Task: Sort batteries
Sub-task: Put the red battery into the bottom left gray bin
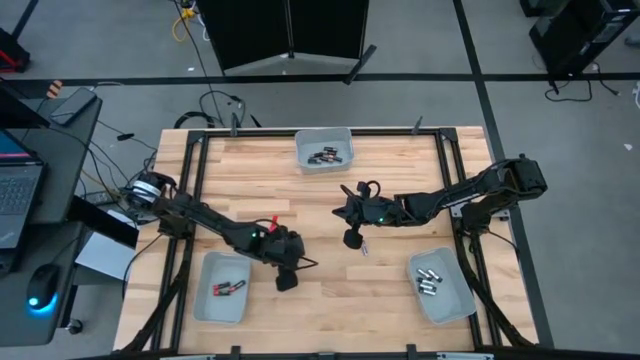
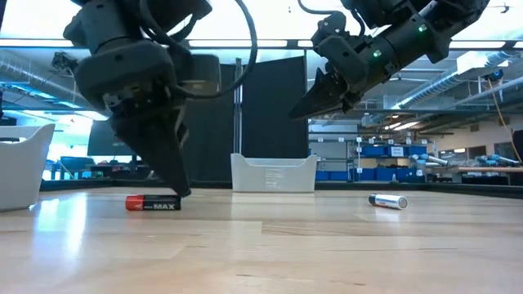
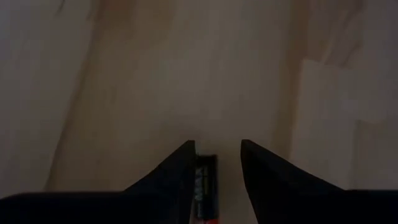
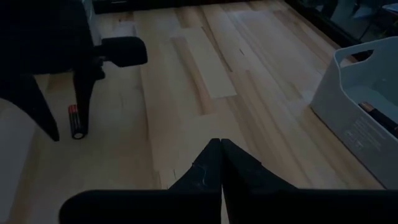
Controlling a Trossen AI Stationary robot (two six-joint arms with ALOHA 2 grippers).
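Observation:
A red-and-black battery (image 2: pixel 153 202) lies on its side on the wooden table, near the left tray (image 1: pixel 205 305). My left gripper (image 3: pixel 218 146) is down at the table over it, open, one finger on each side of the battery (image 3: pixel 204 183). My right gripper (image 2: pixel 313 106) is shut and empty, up in the air at mid-table. A silver-grey battery (image 2: pixel 387 201) lies on the table just below and beside it (image 1: pixel 364 247). Red-and-black cells lie in the left tray, silver ones in the right tray (image 1: pixel 455 300), and black ones in the far tray (image 1: pixel 340 138). My left gripper comes from above, pointing down, with its fingers on either side of the red-and-black battery, which lies flat on the table. The battery lies close against one finger (image 3: pixel 180 168). I cannot tell whether that finger touches it.
The three pale trays stand at the table's left near corner, right near corner and far middle. Bare wood lies between them. The metal frame rails (image 1: pixel 195 200) run along the table's left and right sides.

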